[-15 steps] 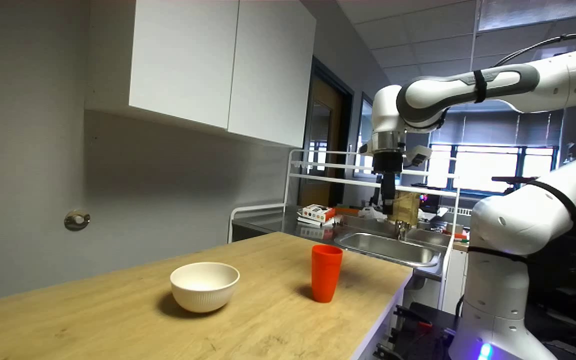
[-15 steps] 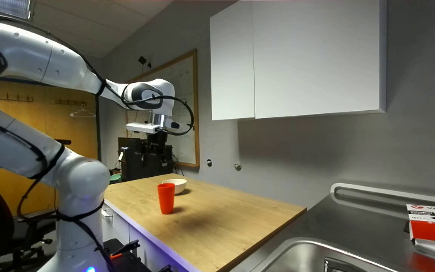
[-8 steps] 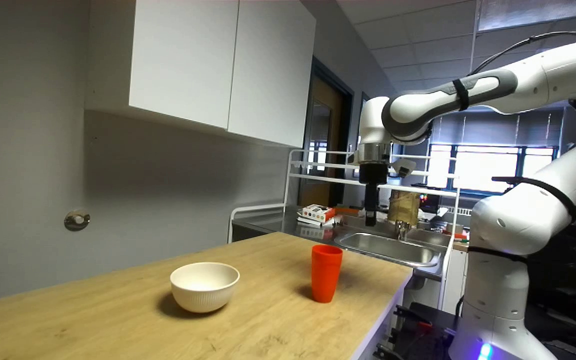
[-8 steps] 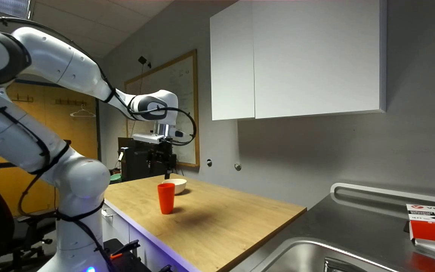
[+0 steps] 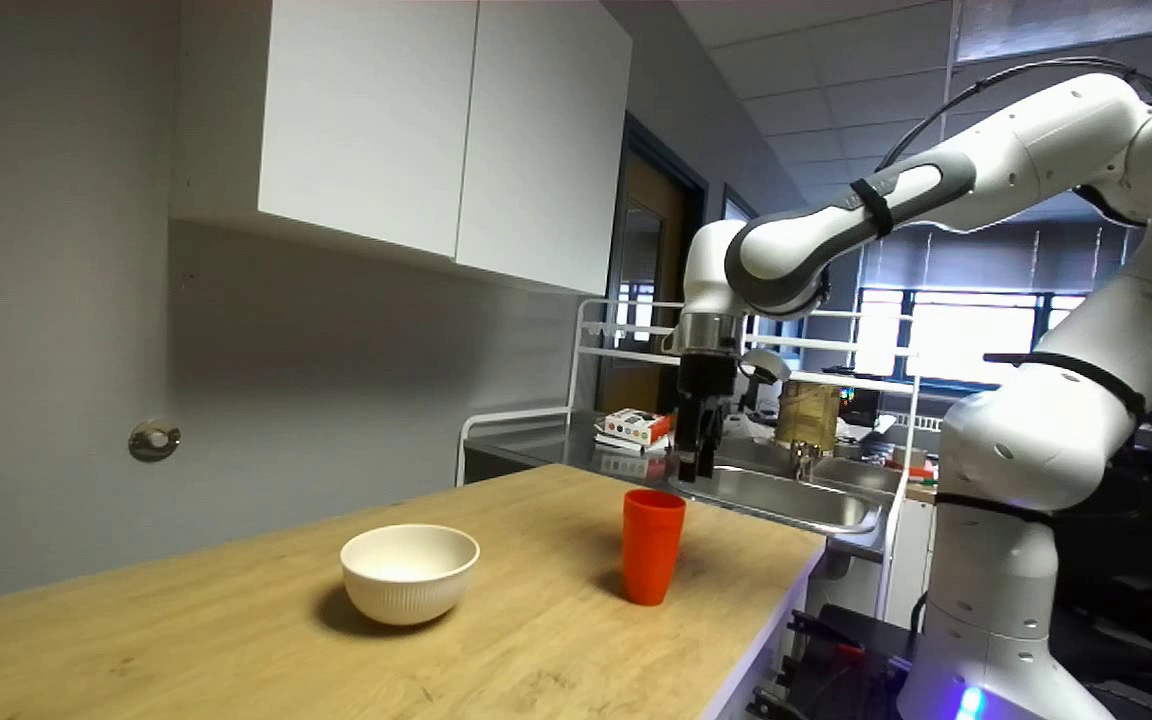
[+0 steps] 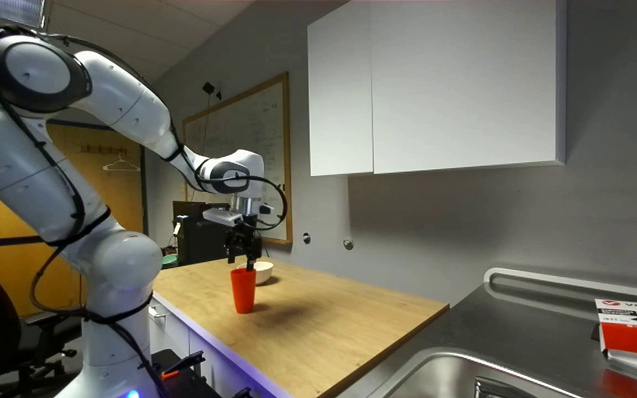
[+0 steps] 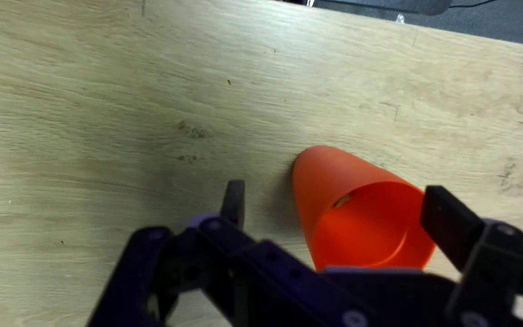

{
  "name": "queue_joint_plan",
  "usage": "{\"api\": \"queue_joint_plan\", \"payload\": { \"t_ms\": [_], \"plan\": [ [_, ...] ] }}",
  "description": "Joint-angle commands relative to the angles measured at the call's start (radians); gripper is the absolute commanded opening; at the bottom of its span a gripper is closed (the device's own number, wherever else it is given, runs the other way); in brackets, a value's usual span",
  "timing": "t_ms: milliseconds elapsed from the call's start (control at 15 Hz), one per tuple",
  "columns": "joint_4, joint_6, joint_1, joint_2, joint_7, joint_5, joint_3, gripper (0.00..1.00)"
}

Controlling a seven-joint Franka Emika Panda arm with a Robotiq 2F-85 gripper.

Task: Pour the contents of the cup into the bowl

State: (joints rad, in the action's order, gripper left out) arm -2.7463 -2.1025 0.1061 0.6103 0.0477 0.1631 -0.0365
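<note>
The red-orange cup (image 5: 652, 550) stands upright on the wooden counter, and it also shows in an exterior view (image 6: 243, 293). In the wrist view the cup (image 7: 325, 177) shows its open mouth, with a small pale brown bit visible inside. The round white bowl (image 5: 410, 580) stands upright on the counter, apart from the cup; it is partly hidden behind the cup in an exterior view (image 6: 264, 271). My gripper (image 5: 697, 470) is open and empty above the cup near its rim. In the wrist view its fingertips (image 7: 334, 193) are spread wide, one on each side of the cup's mouth.
The wooden counter (image 5: 526, 640) ends at a front edge near the robot base. A metal sink (image 5: 786, 495) and a white rack (image 5: 576, 370) lie beyond it. White wall cabinets (image 5: 366, 120) hang above. A red and white box (image 6: 636, 326) lies by the sink.
My gripper has come down and moved over the counter toward the cup, now close above its rim. The cup and the bowl have not moved.
</note>
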Motion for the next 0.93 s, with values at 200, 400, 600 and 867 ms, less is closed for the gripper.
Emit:
{"api": "queue_joint_plan", "payload": {
  "t_ms": [200, 400, 600, 867],
  "plan": [
    [0.018, -0.142, -0.002, -0.126, -0.1, -0.002, -0.046, 1.0],
    [0.015, -0.19, -0.007, -0.171, -0.115, -0.008, -0.044, 1.0],
    [0.013, -0.228, -0.011, -0.201, -0.127, -0.015, -0.045, 0.73],
    [0.016, -0.252, -0.017, -0.228, -0.148, -0.028, -0.051, 0.42]
  ]
}}
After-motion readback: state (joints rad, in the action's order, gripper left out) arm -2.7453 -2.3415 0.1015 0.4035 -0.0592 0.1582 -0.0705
